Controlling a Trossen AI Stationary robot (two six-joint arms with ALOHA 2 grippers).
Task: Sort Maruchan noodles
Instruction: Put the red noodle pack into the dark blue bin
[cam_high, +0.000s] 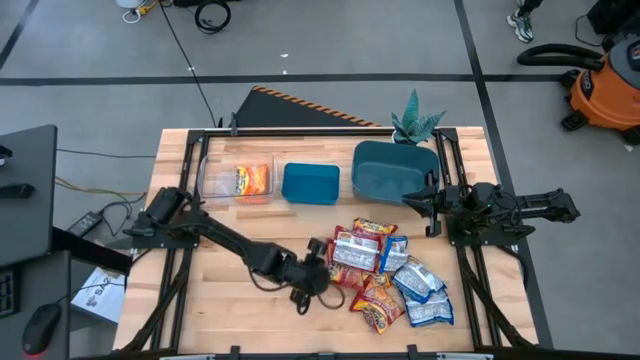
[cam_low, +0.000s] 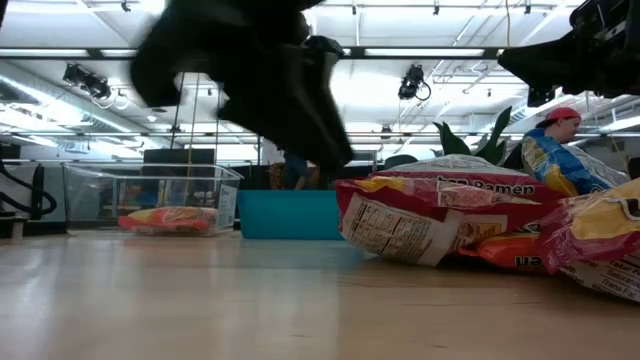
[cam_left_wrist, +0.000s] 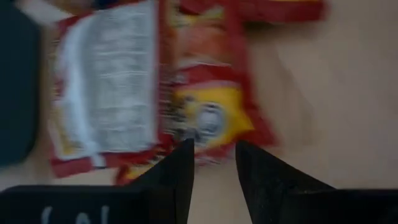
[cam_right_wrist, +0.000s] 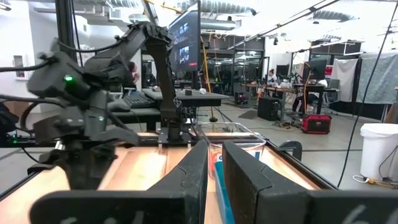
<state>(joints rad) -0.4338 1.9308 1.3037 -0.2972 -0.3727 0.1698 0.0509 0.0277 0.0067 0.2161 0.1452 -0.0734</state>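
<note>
Maruchan noodles (cam_high: 388, 270): packets heaped at table's 5 o'clock, one orange packet (cam_high: 252, 181) in clear bin (cam_high: 212, 184) | left gripper (cam_high: 322, 262): fingers slightly apart, empty, at heap's 9 o'clock edge above red-silver packet (cam_left_wrist: 155, 87) | right gripper (cam_high: 432, 207): narrow gap, empty, parked beside teal bin (cam_high: 392, 169)

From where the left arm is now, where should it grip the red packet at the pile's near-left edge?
Grip the red packet by its free left edge, approaching from the bare table side. It lies flat, with other packets crowding its right, and the left end effector is already beside that edge.
</note>
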